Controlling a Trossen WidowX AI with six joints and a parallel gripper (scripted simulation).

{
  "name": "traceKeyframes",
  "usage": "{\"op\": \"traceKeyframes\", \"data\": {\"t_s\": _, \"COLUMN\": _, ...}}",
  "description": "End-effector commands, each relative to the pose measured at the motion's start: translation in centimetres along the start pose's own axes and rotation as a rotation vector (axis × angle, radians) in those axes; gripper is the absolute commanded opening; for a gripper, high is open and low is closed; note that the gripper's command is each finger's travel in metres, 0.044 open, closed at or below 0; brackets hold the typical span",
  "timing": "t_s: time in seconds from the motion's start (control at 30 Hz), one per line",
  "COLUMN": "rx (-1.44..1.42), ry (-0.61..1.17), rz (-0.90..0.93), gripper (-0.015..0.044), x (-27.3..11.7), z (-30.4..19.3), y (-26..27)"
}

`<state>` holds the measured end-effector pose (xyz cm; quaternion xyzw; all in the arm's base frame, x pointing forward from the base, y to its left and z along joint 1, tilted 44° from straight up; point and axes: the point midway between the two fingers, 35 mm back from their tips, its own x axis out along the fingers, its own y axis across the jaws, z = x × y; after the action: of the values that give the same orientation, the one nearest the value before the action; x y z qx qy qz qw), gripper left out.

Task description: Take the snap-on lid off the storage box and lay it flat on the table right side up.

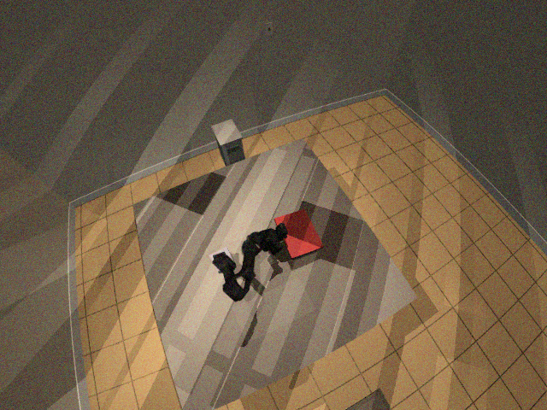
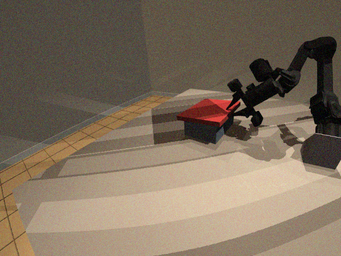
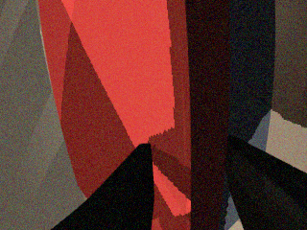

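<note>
- Gripper state: the gripper (image 1: 283, 240) (image 2: 230, 112) (image 3: 187, 149) stands roughly a third open, closed on the rim of the red lid (image 1: 304, 233) (image 2: 209, 110) (image 3: 144, 72). One finger bears on the top face; the other lies beneath the overhanging edge.
- Lid location: in the exterior view the lid sits over the dark blue box (image 2: 202, 132) (image 3: 251, 72), left of the arm, gripped at its right side. Whether any part of the snap has released cannot be told.
- Step in hand: this is judged to be the unsnapping stage, with the grasp made and the laying down not yet done.
- Release: raise the gripped edge first, in a slow peeling motion, so that the snap yields progressively. A straight pull may lift the box with the lid.
- Wrist: pitch the fingers with the rising edge; a fixed wrist could twist the rim out of the grip.
- Box: avoid pushing left or dragging right, as either may slide it along the table (image 1: 212, 318) (image 2: 137, 178) (image 3: 293, 144).
- Clearance: once the far side frees, lift above the box walls before travelling sideways.
- Placement: level the lid, top face up, and lower it beside the box. Because one finger is underneath, open only when the lid is nearly down, then withdraw along the finger direction.
</note>
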<state>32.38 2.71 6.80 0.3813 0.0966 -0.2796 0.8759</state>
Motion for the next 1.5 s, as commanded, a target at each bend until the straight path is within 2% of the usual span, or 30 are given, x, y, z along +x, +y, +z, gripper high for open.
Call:
{"op": "traceKeyframes", "data": {"t_s": 0.0, "rx": 0.003, "ry": -0.002, "rz": 0.000, "gripper": 0.0000, "x": -0.08, "z": 0.00, "y": 0.11}}
{"op": "traceKeyframes", "data": {"t_s": 1.47, "rx": 0.001, "ry": -0.001, "rz": 0.000, "gripper": 0.0000, "x": 0.06, "z": -0.01, "y": 0.36}}
